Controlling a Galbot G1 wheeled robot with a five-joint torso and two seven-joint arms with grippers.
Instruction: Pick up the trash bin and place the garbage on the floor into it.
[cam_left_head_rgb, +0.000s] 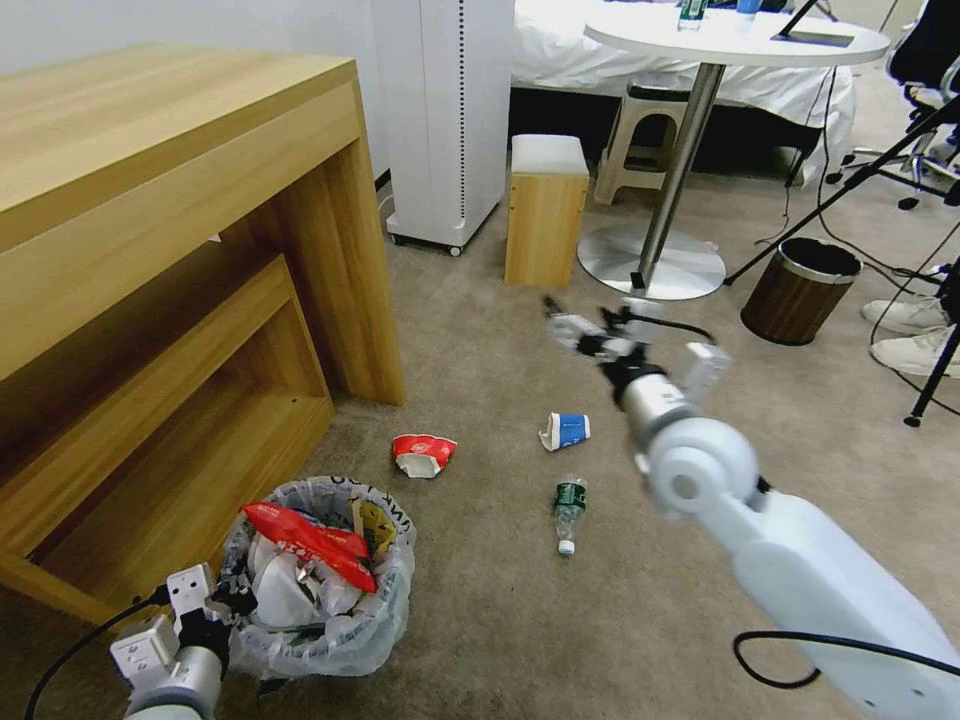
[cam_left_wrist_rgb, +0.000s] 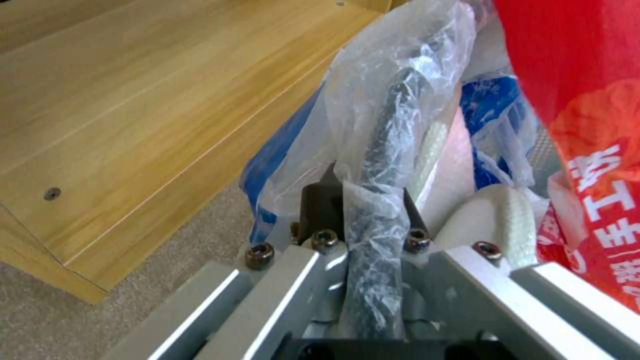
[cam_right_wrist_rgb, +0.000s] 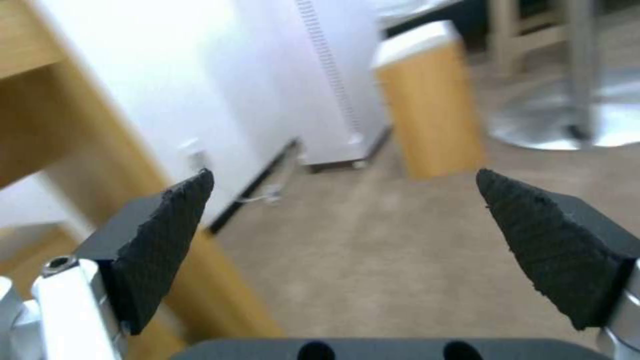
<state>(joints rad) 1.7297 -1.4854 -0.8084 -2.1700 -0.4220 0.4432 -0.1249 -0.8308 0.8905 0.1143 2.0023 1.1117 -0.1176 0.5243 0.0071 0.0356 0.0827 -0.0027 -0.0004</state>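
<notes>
The trash bin (cam_left_head_rgb: 385, 610), lined with a crinkly whitish bag, is at the lower left on the beige floor (cam_left_head_rgb: 480, 620) and holds a red packet (cam_left_head_rgb: 310, 540) and crumpled papers. My left gripper (cam_left_head_rgb: 232, 592) is shut on its near rim; the left wrist view shows the jaws clamped on the bag-covered rim (cam_left_wrist_rgb: 383, 150), with the red packet (cam_left_wrist_rgb: 587, 100) beside it. Garbage lies on the carpet: a red-white cup (cam_left_head_rgb: 423, 453), a blue-white cup (cam_left_head_rgb: 565, 431) and a green-labelled bottle (cam_left_head_rgb: 569, 508). My right gripper (cam_left_head_rgb: 572, 328) (cam_right_wrist_rgb: 343, 225) hangs open and empty above the floor beyond the cups.
A wooden desk (cam_left_head_rgb: 150, 250) stands at the left, close to the bin. Farther back are a white unit (cam_left_head_rgb: 450, 110), a wooden box stool (cam_left_head_rgb: 545, 210), a round table's base (cam_left_head_rgb: 650, 265) and a brown wood-grain bin (cam_left_head_rgb: 800, 290). Tripod legs (cam_left_head_rgb: 930, 380) and a person's shoes (cam_left_head_rgb: 915, 330) are at the right.
</notes>
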